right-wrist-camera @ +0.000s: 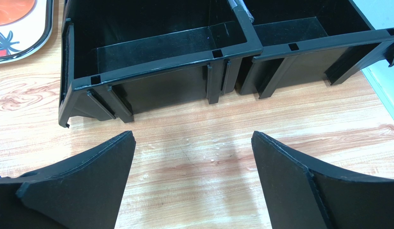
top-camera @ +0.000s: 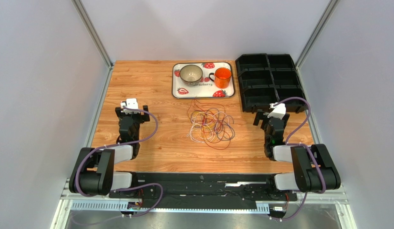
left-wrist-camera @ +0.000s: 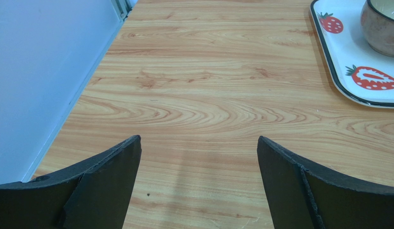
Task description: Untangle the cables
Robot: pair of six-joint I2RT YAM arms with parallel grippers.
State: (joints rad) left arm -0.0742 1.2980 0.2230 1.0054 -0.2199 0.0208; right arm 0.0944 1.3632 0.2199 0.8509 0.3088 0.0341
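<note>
Tangled cables (top-camera: 210,125) near tray (top-camera: 176,81) (lettered "Strawberry"); left claw (left-wrist-camera: 199,138) and right claw (right-wrist-camera: 193,133) gape wide, empty

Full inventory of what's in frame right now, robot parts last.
cables: one tangle of many, red, white, yellow, purple; table centre
tray: one, white with strawberries; far centre
bowl: one, beige-grey; on tray, left
mug: one, orange; on tray, right
bin rack: one, black, compartmented; far right
table: one, wood; under everything
left gripper: one, black, open; over bare table
right gripper: one, black, open; facing bin rack
</note>
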